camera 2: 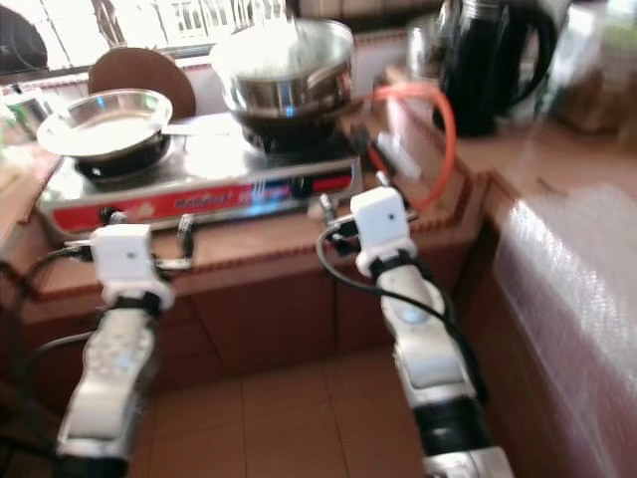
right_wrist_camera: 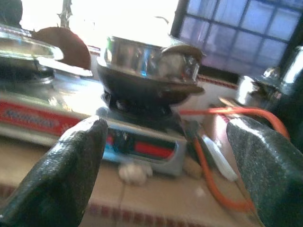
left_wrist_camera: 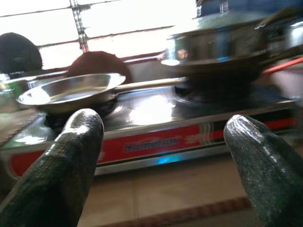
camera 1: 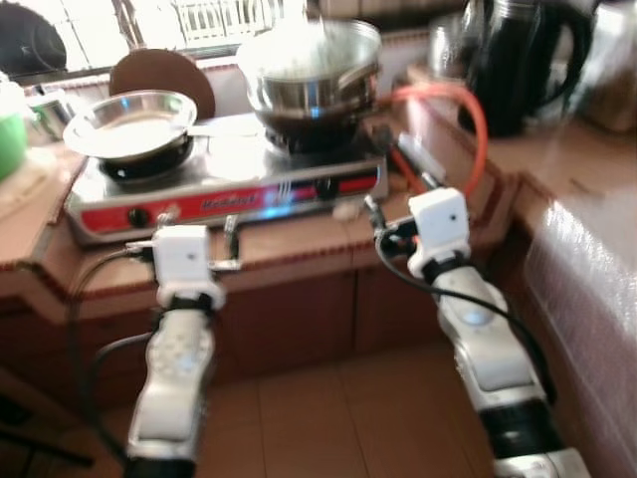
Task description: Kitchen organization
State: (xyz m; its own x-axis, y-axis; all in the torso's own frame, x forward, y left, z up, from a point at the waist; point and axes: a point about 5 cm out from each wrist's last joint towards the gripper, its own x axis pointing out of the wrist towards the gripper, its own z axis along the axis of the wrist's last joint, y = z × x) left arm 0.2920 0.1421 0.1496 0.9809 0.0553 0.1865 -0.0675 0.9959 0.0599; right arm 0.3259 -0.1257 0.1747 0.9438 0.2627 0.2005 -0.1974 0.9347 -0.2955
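At the far left edge of the frame sits a green container [camera 1: 8, 139] on the brown counter [camera 1: 299, 244]. Just right of it, upper left, a shallow steel pan [camera 1: 129, 121] rests on the left burner of the red-fronted gas stove [camera 1: 224, 184], a round brown board [camera 1: 164, 75] behind it. Below, lower left, the left gripper [left_wrist_camera: 163, 161] hovers before the stove front, fingers spread wide, grasping nothing. Top centre, a steel pot [camera 1: 311, 65] sits in a dark wok on the right burner. Right of centre, the right gripper [right_wrist_camera: 165, 175] hangs released beside the stove's corner. An orange hose [camera 1: 468, 110] loops past, toward a black kettle [camera 1: 518, 60] at upper right
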